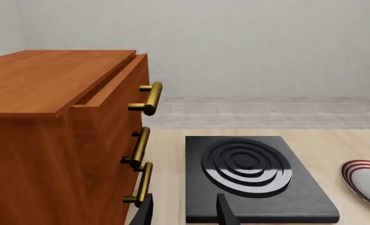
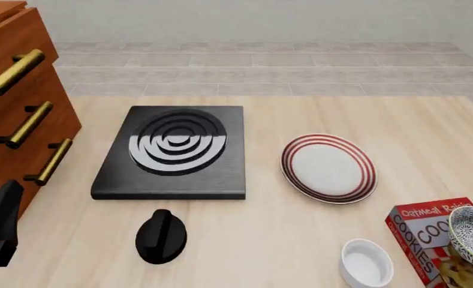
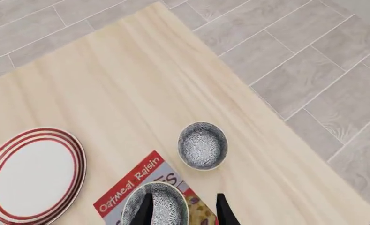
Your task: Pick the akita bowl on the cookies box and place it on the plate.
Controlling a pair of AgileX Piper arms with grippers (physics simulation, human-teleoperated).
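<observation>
The akita bowl, grey-speckled with a pale rim, sits on the red cookies box. In the front view the same akita bowl and cookies box lie at the near right corner. My right gripper hovers above the bowl, open, one finger over the bowl and the other beyond its rim. The plate, white with red rings, lies right of centre, and the plate shows beside the box. My left gripper is open and holds nothing, low near the cabinet.
A black stove plate with a round knob lies left of centre. A wooden drawer cabinet with brass handles stands at far left. A plain white bowl sits beside the box. A second speckled bowl rests near the table's edge.
</observation>
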